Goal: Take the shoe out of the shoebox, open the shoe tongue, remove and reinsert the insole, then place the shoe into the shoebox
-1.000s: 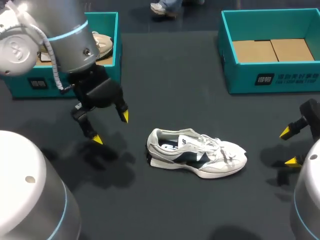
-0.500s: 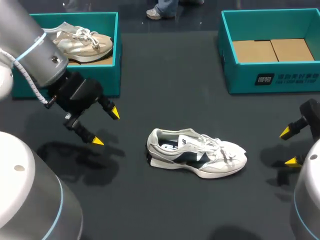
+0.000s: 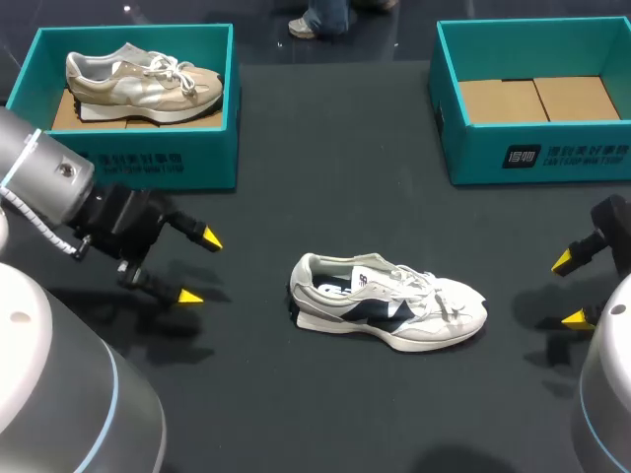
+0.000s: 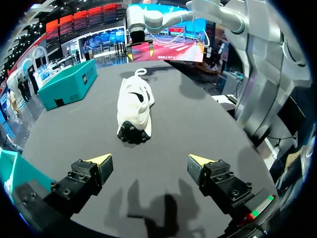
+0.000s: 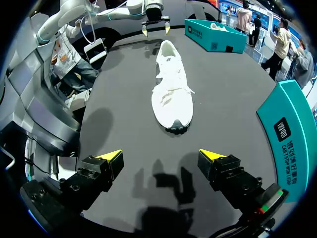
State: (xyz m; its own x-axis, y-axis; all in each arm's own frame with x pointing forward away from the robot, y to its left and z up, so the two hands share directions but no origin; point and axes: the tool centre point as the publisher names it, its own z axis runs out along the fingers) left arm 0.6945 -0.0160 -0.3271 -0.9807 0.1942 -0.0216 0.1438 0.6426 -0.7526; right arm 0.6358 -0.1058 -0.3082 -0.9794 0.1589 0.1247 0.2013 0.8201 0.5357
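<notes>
Two teal shoeboxes, two shoes and two grippers are what you have on the dark table (image 3: pixel 325 177). Item one: the white shoe (image 3: pixel 389 313) with navy side panels lies on the bare table at the lower centre of the head view, outside both boxes, heel toward frame left and toe toward frame right. Item two: the left shoebox (image 3: pixel 138 163), upper left of the frame, holds a beige shoe (image 3: pixel 148 79) lying along its length. Item three: the right shoebox (image 3: pixel 537 153), upper right of the frame, shows only its brown cardboard floor (image 3: pixel 537 99). Item four: your left gripper (image 3: pixel 200 267), at mid left of the frame, has its yellow tips spread wide with nothing between them and points toward the white shoe's heel, well apart from it. In its wrist view the shoe lies ahead of the fingers, heel nearest. Item five: your right gripper (image 3: pixel 569 290), at the right edge of the frame, is likewise spread wide and holds nothing, standing apart from the toe. In its wrist view the shoe lies ahead of the fingers, toe nearest, with the right shoebox just beside that gripper.
</notes>
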